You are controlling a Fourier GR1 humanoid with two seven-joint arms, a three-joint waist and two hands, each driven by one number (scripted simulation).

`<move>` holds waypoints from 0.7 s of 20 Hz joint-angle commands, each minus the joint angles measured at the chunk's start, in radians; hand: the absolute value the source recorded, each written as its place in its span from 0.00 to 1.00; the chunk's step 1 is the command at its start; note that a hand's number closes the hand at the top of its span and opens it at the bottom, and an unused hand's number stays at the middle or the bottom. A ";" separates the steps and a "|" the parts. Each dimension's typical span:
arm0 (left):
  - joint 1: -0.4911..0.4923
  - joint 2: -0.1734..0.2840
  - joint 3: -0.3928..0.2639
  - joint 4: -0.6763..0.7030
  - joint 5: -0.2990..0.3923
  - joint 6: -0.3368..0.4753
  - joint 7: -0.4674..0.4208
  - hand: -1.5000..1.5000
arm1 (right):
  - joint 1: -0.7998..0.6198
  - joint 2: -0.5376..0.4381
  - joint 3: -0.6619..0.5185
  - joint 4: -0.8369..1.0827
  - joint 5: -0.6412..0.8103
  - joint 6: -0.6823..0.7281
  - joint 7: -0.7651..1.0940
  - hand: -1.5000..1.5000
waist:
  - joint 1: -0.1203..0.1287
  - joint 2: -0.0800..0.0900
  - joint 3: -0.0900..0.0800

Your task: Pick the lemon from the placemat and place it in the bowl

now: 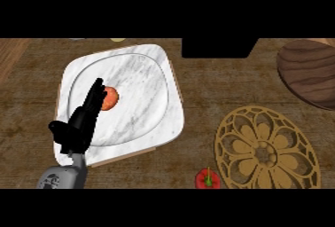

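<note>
A small round orange fruit (111, 98) lies inside the white marble bowl (147, 75) at the left of the counter. My left hand (83, 119) is above the bowl's left part, fingers straight and pointing away from me. Its fingertips are right beside the fruit's left side and hide a part of it. Nothing is curled round the fruit. The round golden placemat (265, 150) with a flower pattern lies at the lower right with nothing on it. My right hand does not show.
A red fruit with a green stem (208, 179) sits just left of the placemat's lower edge. A dark wooden round board (309, 73) lies at the upper right. A black block (219, 48) stands at the top middle.
</note>
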State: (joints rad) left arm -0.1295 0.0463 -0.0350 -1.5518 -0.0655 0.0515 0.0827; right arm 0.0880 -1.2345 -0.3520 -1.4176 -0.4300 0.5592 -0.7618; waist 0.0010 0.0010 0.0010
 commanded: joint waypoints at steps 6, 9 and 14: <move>-0.026 0.002 -0.015 -0.021 0.001 -0.019 0.032 0.50 | -0.240 -0.015 0.133 0.177 0.143 0.037 -0.085 1.00 | 0.040 0.008 0.001; -0.042 0.005 0.004 0.051 0.008 -0.029 -0.035 0.50 | -0.346 0.022 0.230 0.212 0.247 -0.072 -0.070 1.00 | 0.056 0.014 0.000; -0.062 -0.019 -0.006 0.047 0.007 -0.015 -0.013 0.50 | -0.480 0.096 0.318 0.419 0.438 -0.190 -0.191 1.00 | 0.057 0.014 0.001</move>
State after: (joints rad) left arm -0.1775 0.0332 -0.0517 -1.5257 -0.0681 0.0365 0.0804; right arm -0.2842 -1.1865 -0.1092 -1.1272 -0.1211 0.3630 -0.8243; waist 0.0560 0.0143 0.0019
